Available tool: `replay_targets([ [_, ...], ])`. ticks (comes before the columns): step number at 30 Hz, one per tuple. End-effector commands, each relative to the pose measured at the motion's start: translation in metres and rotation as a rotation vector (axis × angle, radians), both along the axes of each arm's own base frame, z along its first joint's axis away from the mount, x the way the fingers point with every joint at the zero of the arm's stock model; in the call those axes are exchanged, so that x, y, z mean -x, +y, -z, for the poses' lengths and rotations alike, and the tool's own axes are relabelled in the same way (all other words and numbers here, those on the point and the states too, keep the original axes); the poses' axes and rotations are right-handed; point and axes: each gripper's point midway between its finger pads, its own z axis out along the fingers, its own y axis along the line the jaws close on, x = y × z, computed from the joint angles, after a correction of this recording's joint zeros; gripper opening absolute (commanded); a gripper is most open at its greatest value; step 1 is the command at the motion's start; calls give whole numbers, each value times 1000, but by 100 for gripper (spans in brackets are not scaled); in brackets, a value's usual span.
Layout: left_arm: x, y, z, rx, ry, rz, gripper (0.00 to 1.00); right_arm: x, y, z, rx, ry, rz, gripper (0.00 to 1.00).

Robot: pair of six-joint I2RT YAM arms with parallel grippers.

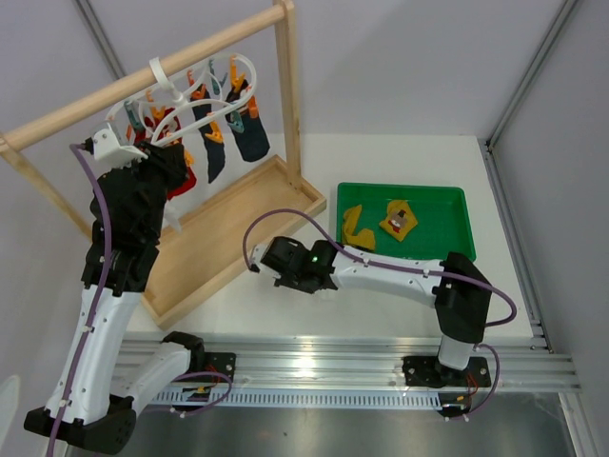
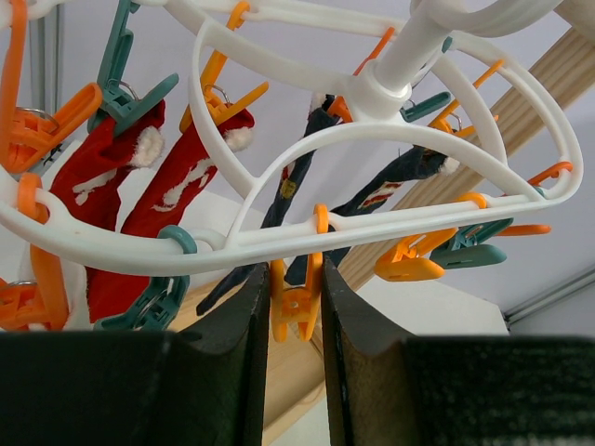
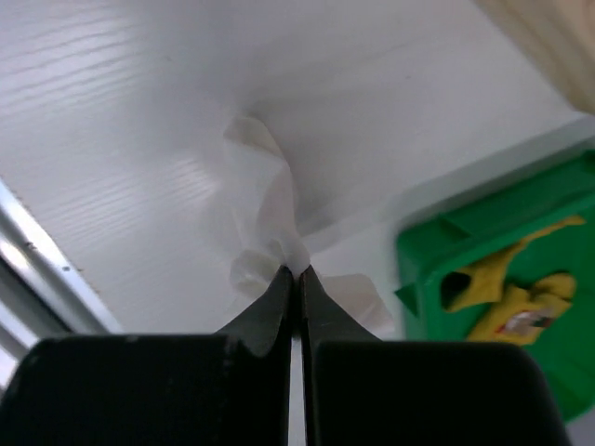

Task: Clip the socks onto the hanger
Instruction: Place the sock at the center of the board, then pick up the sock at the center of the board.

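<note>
The white hanger [image 1: 190, 88] hangs by its hook on the wooden rail, with red and navy socks clipped on. In the left wrist view its frame [image 2: 279, 237] runs just above my left gripper [image 2: 296, 290], whose fingers close on either side of a hanging orange clip peg [image 2: 297, 307]. My right gripper [image 3: 297, 271] is shut on a pinch of a white sock [image 3: 265, 186] that hangs above the white table. From the top view the right gripper [image 1: 273, 259] is low over the table and hides the sock. Two mustard-yellow socks [image 1: 358, 225] [image 1: 398, 218] lie in the green tray.
The tall wooden rack with its tray base [image 1: 238, 238] stands at the back left. The green tray [image 1: 404, 188] is to the right of the right gripper. Red socks [image 2: 93, 186] and navy socks [image 2: 284, 186] hang from pegs close to the left gripper.
</note>
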Motion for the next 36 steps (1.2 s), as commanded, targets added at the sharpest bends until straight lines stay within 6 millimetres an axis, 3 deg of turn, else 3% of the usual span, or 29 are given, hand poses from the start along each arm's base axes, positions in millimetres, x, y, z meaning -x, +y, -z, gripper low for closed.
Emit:
replay_targets([
  [1,3,-1,14,-42,52,6,1,-29,13,-36,45,-249,-93,0],
  [3,3,0,13,-41,49,5,1,-7,33,-26,56,-261,-234,6],
  [5,3,-1,14,-40,51,8,1,15,44,-10,71,-231,-329,30],
  [6,3,-1,11,-38,44,8,1,30,51,-3,81,-216,-381,56],
  [8,3,-1,14,-40,50,8,1,45,54,11,97,-192,-420,99],
  [11,3,-2,15,-37,51,12,1,56,60,-1,8,-175,-401,99],
  [13,2,-3,14,-37,51,20,1,53,59,-15,-117,-115,-307,99],
  [14,3,-4,13,-35,49,22,1,47,56,-39,-209,-114,-249,99],
  [16,2,-4,15,-35,52,22,1,24,44,-52,-362,-54,-32,95],
  [17,2,-4,14,-34,51,23,1,14,36,-73,-460,-52,51,90],
  [18,3,-4,14,-34,49,23,1,5,27,-76,-501,-33,138,87],
  [20,3,-4,14,-33,51,25,1,-19,-8,-64,-569,20,432,78],
  [21,3,-4,14,-33,51,25,1,-22,-24,-61,-574,38,526,77],
  [23,3,-4,13,-32,48,23,1,-25,-53,-34,-572,108,749,77],
  [24,4,-4,13,-32,48,23,1,-23,-59,-28,-580,130,803,77],
  [25,3,-4,13,-32,48,22,1,-16,-68,-10,-558,162,851,77],
  [30,3,-4,13,-34,49,23,1,-1,-60,22,-658,361,965,74],
  [36,4,-3,13,-34,48,20,1,2,-52,50,-701,502,1038,71],
])
